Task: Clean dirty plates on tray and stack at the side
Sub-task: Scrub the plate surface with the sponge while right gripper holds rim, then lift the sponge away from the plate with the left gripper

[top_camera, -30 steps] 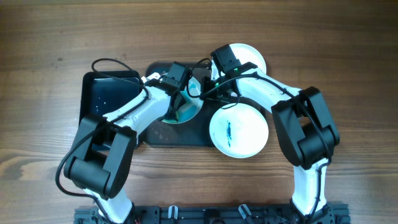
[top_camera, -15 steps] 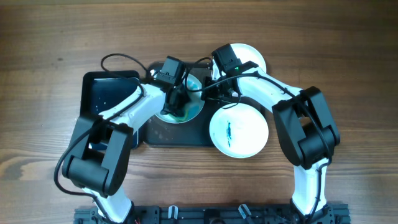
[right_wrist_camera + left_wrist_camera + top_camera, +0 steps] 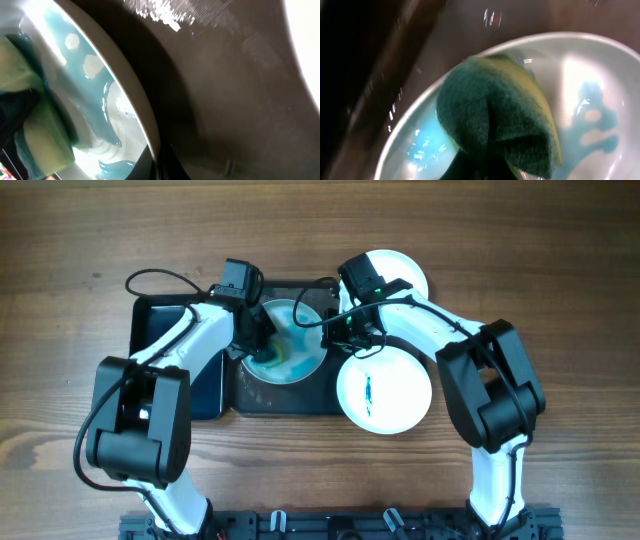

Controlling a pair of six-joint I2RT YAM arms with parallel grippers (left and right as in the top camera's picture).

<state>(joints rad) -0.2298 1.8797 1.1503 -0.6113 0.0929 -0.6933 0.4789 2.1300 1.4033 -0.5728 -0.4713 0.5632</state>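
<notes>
Plate (image 3: pixel 298 340) is stiff but slick w/ blue liquid (image 3: pixel 95 90): R fingers (image 3: pixel 334 332) pinch its rim, L fingers (image 3: pixel 258 346) clamp the soft sponge (image 3: pixel 495 115). Grip rim firm or it'll skate.

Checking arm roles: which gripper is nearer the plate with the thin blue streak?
Right. The right gripper sits just beyond the streaked plate, at the rim of the smeared plate; the left gripper is farther, across that plate, holding the sponge.
</notes>
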